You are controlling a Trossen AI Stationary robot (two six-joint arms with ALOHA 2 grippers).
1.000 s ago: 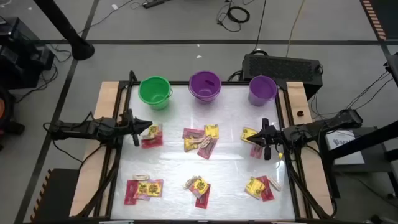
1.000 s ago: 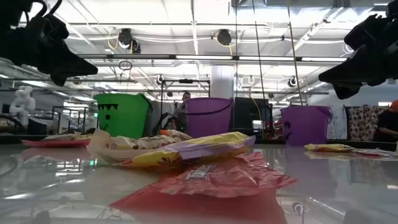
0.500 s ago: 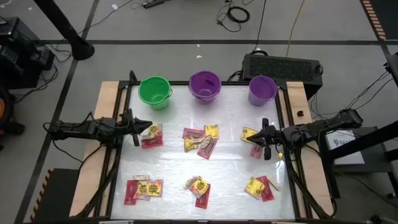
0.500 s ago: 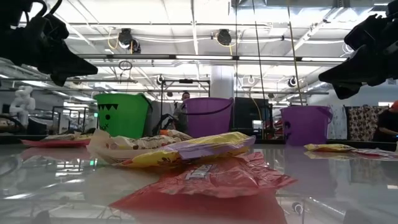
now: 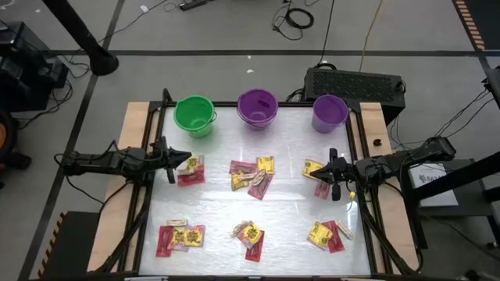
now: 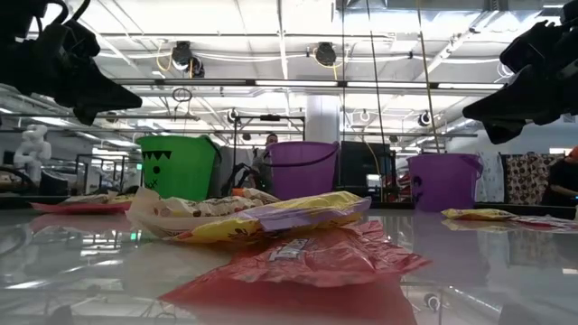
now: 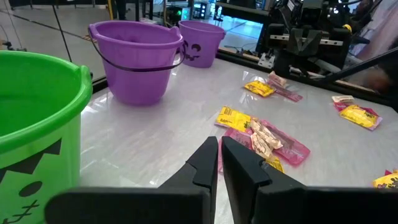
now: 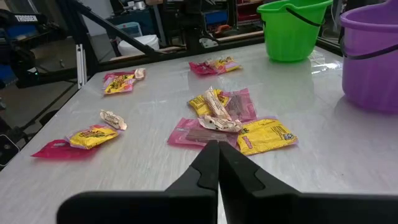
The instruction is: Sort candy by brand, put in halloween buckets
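Three halloween buckets stand in a row along the table's far edge: green, deep purple and lavender. Candy lies flat on the table in several small heaps of red, yellow and tan packets: middle, left, right, and along the near edge. My left gripper hovers shut above the table's left side, beside the left heap. My right gripper hovers shut over the right side, above the right heap. Both hold nothing.
Wooden strips with the arms' frames run along the table's left and right sides. A black box sits beyond the far right corner. Bare table shows between the buckets and the heaps.
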